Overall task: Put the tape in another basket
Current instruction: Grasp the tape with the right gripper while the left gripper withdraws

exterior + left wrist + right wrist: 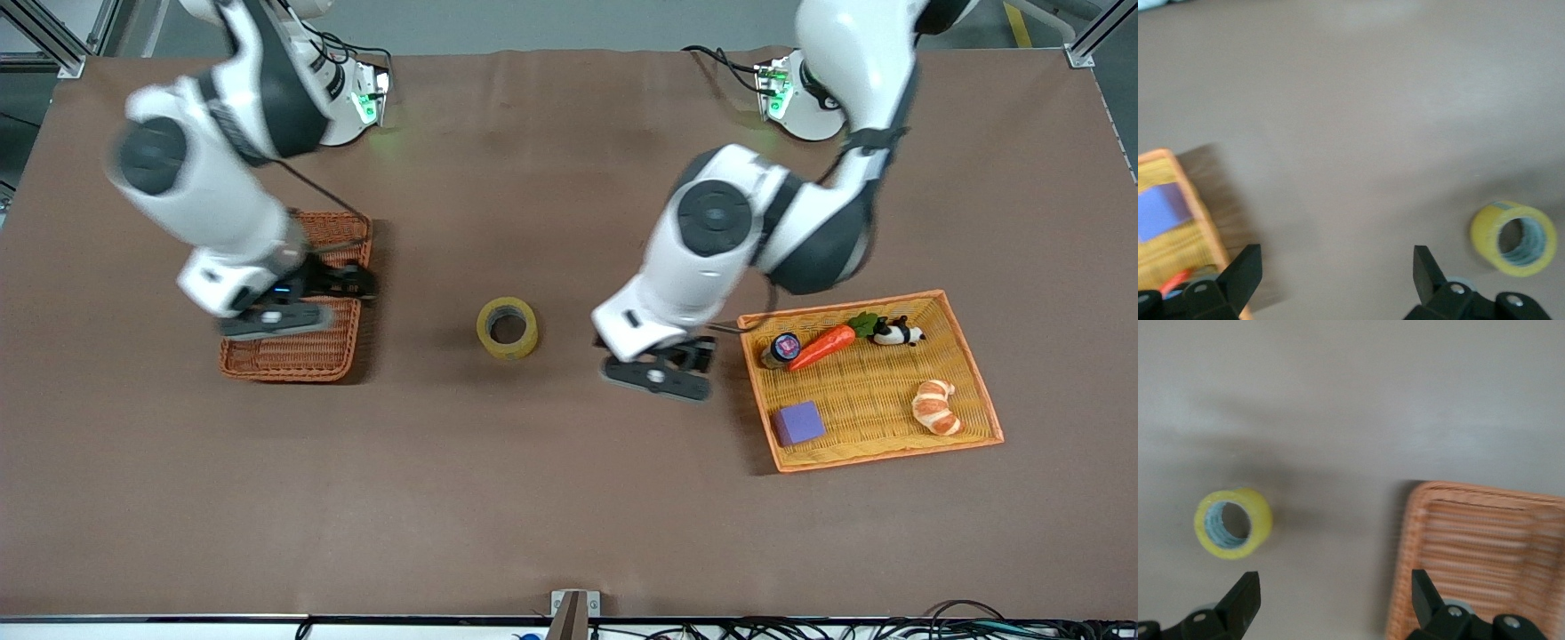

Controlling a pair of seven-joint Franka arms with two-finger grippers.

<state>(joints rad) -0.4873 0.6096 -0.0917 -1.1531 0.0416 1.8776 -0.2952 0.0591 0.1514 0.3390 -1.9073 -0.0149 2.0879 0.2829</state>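
Two robot arms reach over a brown desk point(569, 498). A yellowish see-through roll of packing tape point(507, 328) lies flat on the bare desk, in the middle, between a deep reddish-brown woven basket point(293, 356) and a flat orange-yellow woven tray point(973, 382). Nothing touches the tape.

The left end effector point(658, 373) hangs over the bare desk between the tape and the tray. Its fingers point(1245, 273) are spread wide apart and hold nothing.

The right end effector point(284, 313) hangs over the reddish-brown basket. Its fingers point(1241, 600) are spread wide apart too, with nothing between them.

In the tray lie a purple block point(797, 423), an orange toy carrot point(822, 345), a little black and white panda toy point(898, 333) and a toy croissant point(936, 406).
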